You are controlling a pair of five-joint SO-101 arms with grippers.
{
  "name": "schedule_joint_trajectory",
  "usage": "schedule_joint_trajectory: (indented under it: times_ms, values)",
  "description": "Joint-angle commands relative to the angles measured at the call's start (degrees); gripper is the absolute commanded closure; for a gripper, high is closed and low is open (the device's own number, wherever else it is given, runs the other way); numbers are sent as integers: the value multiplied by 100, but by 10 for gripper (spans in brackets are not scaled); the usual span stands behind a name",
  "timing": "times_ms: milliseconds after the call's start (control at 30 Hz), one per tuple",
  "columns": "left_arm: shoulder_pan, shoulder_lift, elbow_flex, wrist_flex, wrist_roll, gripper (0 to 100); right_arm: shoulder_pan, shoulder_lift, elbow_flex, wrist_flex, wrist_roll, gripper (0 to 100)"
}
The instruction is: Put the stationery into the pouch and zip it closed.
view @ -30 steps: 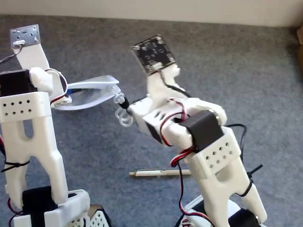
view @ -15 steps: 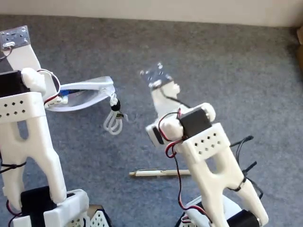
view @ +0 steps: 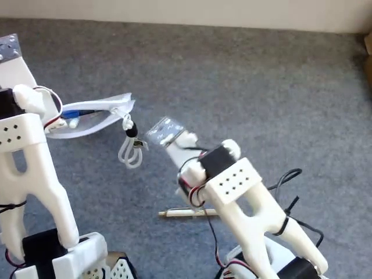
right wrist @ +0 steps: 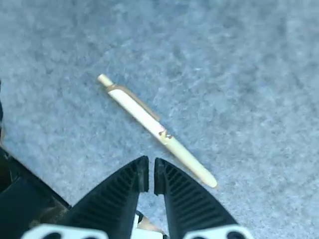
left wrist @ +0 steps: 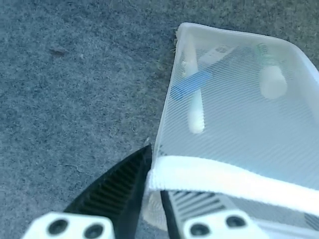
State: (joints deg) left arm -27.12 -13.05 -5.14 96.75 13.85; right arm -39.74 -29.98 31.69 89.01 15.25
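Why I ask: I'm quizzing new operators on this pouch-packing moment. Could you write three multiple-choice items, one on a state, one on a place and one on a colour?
1. The left tool is:
A. open
B. shut on the pouch
C. shut on nothing

2. The pen lies:
A. inside the pouch
B. on the grey surface near the right tool
C. in the left tool

3. The pen's colour is:
A. cream
B. red
C. black

Answers:
1 B, as the left wrist view shows the pouch's white edge pinched between the fingers.
2 B, as the right wrist view shows it flat on the surface just past the fingertips.
3 A, as its whole barrel looks cream.
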Motion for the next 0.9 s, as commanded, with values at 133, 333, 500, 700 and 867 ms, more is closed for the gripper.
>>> schedule_joint_trajectory:
  times_ms: [133,333,500,700,867]
  values:
    - [-163,-4,-189,-123,35,996,-752,-198,681,-822,62,967]
    - [-163,4,-189,-123,26,996,-1305,-136,1253,-1490,53,872]
    - [-163,13,-189,-123,26,996,-1349,-127,1402,-1974,79,815]
    - [-163,31,-189,-132,26,996,-1613,426,1402,-2273,79,811]
    - [-163,31,-145,-193,26,996,-1648,1235,1349,-2571,79,811]
